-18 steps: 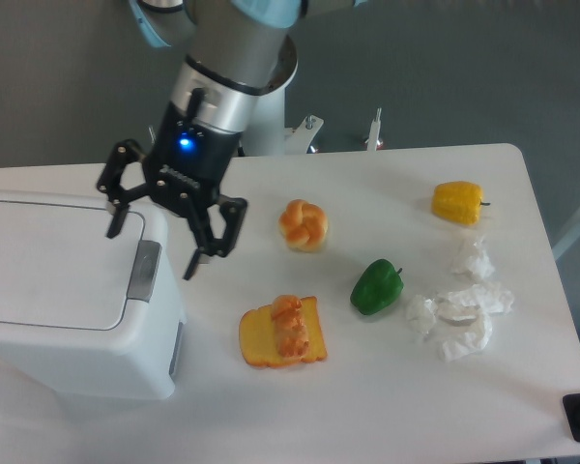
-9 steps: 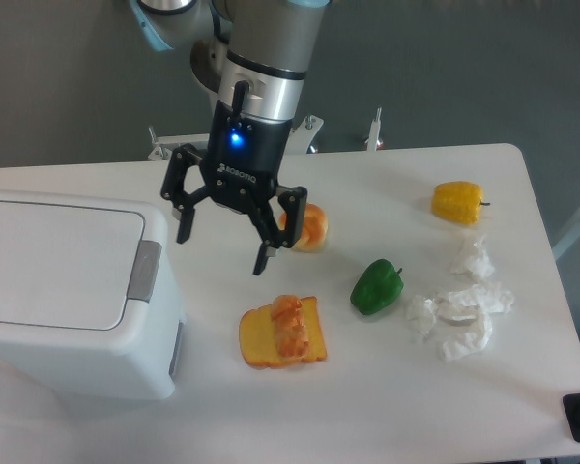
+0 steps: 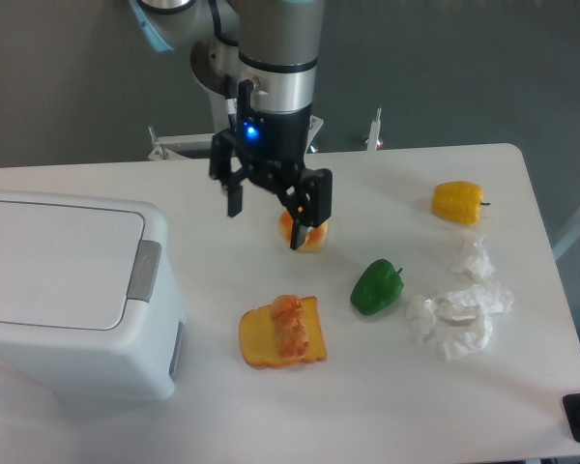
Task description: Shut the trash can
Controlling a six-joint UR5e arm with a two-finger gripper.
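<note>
White moulded plastic forms the trash can, a large boxy bin with rounded corners at the left end of the table. Its flat lid lies down flush on the body, and a grey latch tab sits at the lid's right edge. The bin's left side and lower corner are cut off by the picture edge.

The gripper hangs over the table's middle rear, well apart from the bin. Its two black fingers are spread wide with nothing between them. A blue light glows on the black gripper body; the grey metal wrist above runs out of the top of the view.

One finger partly hides an orange, glossy bun-like item, so its full shape cannot be made out.

Other items on the matte white tabletop:
- a yellow bread slice with an orange topping, near the bin's right side;
- a smooth green bell pepper;
- a yellow bell pepper near the far right;
- crumpled white tissue, soft and irregular.

A dark object at the lower right corner is cropped and unidentifiable.
</note>
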